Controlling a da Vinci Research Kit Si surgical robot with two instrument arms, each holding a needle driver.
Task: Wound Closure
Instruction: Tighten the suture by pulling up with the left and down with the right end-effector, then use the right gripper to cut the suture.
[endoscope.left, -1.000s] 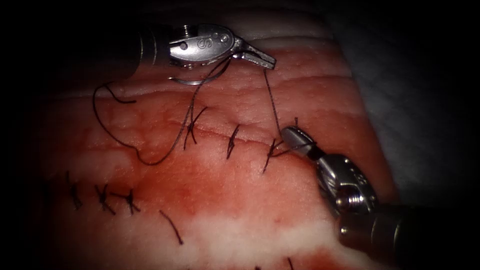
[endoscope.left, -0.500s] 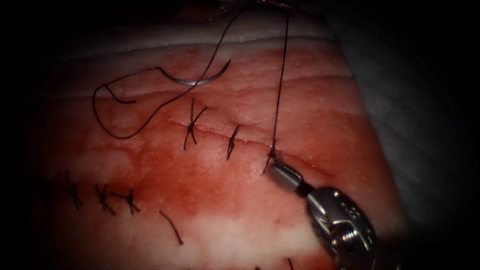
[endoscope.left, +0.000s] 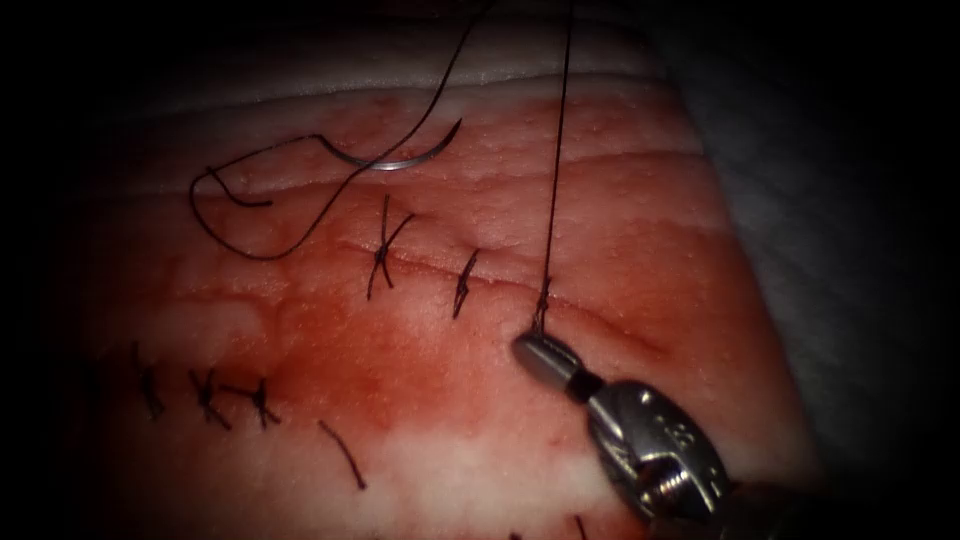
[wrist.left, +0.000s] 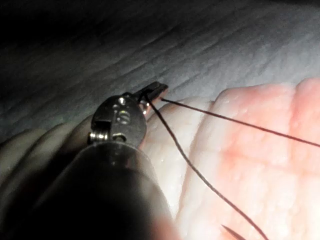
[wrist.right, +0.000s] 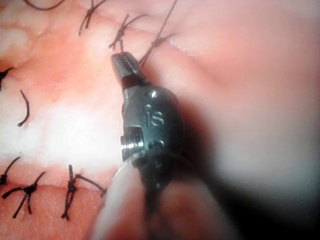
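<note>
Needle (endoscope.left: 395, 160) lies free on the tissue (endoscope.left: 620, 230), above the cut (endoscope.left: 600, 318).
Thread (endoscope.left: 553, 190) runs taut from the newest stitch up to the left tool (wrist.left: 154, 91), clamped on it (two strands); right tool (endoscope.left: 527, 350), jaws closed, grips the short end there.

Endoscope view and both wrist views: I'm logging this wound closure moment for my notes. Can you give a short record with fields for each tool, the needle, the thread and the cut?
left tool: jaws shut on the thread
right tool: jaws shut, holding the short thread end at the rightmost stitch
needle: lying free on the tissue above the cut, held by neither tool, not in the tissue
thread: taut from the rightmost stitch up to the left tool; slack loop beside the needle
cut: three stitches across it
</note>
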